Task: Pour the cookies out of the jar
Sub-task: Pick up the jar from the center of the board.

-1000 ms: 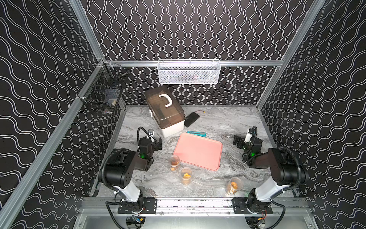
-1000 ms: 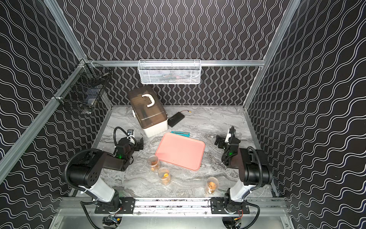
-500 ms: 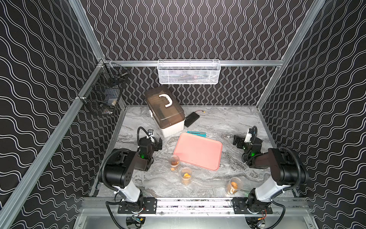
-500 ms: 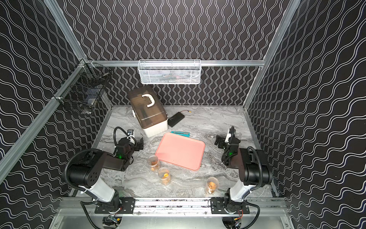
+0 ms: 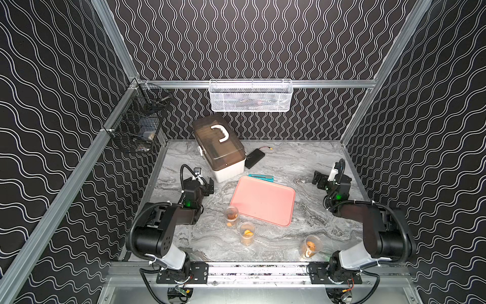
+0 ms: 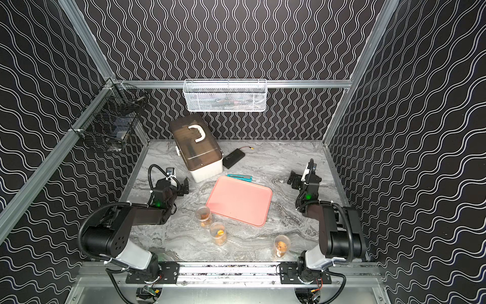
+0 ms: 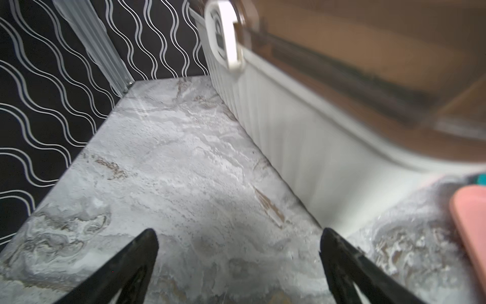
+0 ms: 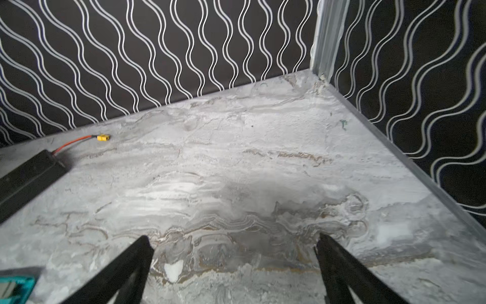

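left hand: jaws fully apart, gripping nothing, low over the desk beside the storage box.
right hand: jaws fully apart, gripping nothing, near the desk's right side.
cookies: inside three upright clear jars on the desk; two just beside the pink tray, one apart at front right.
pink tray: lies flat at mid-desk.
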